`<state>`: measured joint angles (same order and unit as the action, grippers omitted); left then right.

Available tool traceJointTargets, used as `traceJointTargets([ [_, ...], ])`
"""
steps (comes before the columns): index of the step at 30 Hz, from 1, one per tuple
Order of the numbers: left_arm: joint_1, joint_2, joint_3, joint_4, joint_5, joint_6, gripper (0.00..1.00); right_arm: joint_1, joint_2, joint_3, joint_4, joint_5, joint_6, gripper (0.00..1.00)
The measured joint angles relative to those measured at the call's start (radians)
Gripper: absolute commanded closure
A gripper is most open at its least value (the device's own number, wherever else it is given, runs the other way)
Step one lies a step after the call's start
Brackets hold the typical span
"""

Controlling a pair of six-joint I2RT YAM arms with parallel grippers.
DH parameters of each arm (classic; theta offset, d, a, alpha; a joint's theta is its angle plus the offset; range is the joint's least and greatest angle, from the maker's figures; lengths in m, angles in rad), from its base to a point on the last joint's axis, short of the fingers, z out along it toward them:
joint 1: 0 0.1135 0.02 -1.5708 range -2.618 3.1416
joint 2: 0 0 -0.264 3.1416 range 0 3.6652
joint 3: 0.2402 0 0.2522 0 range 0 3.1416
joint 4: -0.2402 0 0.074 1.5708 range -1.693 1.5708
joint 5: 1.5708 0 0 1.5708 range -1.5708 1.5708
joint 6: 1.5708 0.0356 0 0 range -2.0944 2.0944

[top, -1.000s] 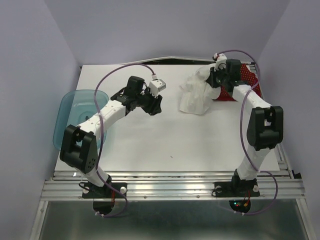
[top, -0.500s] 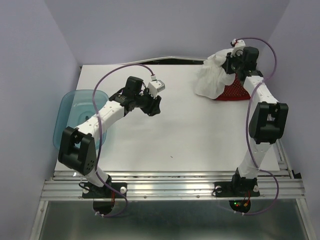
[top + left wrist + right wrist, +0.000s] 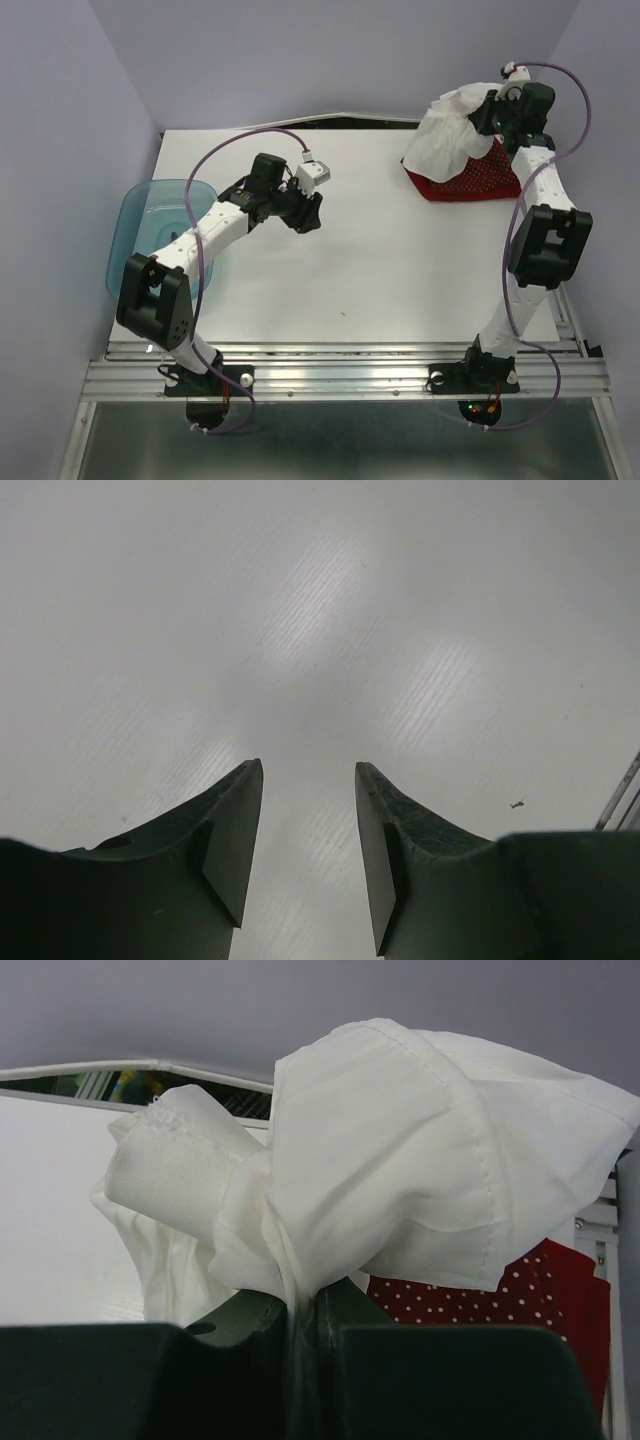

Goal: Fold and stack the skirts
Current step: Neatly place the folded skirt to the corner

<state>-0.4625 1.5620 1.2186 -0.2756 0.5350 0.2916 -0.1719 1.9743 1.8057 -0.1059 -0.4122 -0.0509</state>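
- White cloth fills your right end effector (image 3: 300, 1305): its fingers pinch the white skirt (image 3: 450, 135) and hold it up over the red dotted skirt (image 3: 478, 182) at the worktop's (image 3: 350, 270) far right corner.
- Your left end effector (image 3: 308, 810) hangs over the worktop, jaws apart.

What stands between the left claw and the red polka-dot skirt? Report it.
Nothing visible on the table lies between them. The open left claw hovers over bare table. The white skirt, pinched in the right claw, hangs above the red skirt's far left part.
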Motion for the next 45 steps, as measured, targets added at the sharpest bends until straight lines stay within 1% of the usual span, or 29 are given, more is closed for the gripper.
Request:
traceJointTargets([
  [6,0.000,0.000,0.000,-0.007,0.006,0.006,0.46,-0.098,0.005,0.000,0.002,-0.051,0.047,0.99],
  [9,0.000,0.000,0.000,-0.010,0.006,0.010,0.46,-0.140,0.042,0.002,0.011,-0.093,0.068,0.99],
  [13,0.000,0.009,0.001,-0.017,0.007,0.013,0.46,-0.175,0.158,0.042,-0.018,-0.140,0.078,0.97],
  [18,0.000,0.029,0.001,-0.037,0.006,0.015,0.46,-0.183,0.308,0.066,-0.060,-0.164,0.086,0.95],
  [20,0.000,0.031,0.001,-0.043,0.006,0.017,0.46,-0.191,0.328,0.071,-0.066,-0.166,0.088,0.92],
  [22,0.000,0.031,0.001,-0.045,0.007,0.016,0.46,-0.197,0.343,0.088,-0.071,-0.171,0.093,0.83],
  [23,0.000,0.032,0.001,-0.045,0.007,0.016,0.46,-0.202,0.344,0.098,-0.076,-0.172,0.095,0.74],
  [24,0.000,0.032,0.001,-0.045,0.008,0.016,0.46,-0.204,0.344,0.108,-0.081,-0.172,0.097,0.59],
  [26,0.000,0.034,0.001,-0.045,0.008,0.015,0.46,-0.209,0.344,0.133,-0.089,-0.169,0.098,0.43],
  [27,0.000,0.035,0.001,-0.045,0.008,0.015,0.46,-0.211,0.344,0.146,-0.089,-0.164,0.101,0.30],
  [30,0.000,0.040,0.001,-0.045,0.011,0.014,0.46,-0.216,0.344,0.172,-0.089,-0.149,0.103,0.18],
  [39,0.000,0.042,0.001,-0.043,0.014,0.003,0.46,-0.215,0.343,0.180,-0.084,-0.051,0.101,0.17],
  [44,0.006,0.042,0.001,-0.042,0.014,-0.010,0.46,-0.215,0.326,0.180,-0.053,0.011,0.125,0.11],
  [45,0.007,0.042,0.001,-0.042,0.014,-0.013,0.46,-0.215,0.319,0.180,-0.047,0.014,0.128,0.07],
])
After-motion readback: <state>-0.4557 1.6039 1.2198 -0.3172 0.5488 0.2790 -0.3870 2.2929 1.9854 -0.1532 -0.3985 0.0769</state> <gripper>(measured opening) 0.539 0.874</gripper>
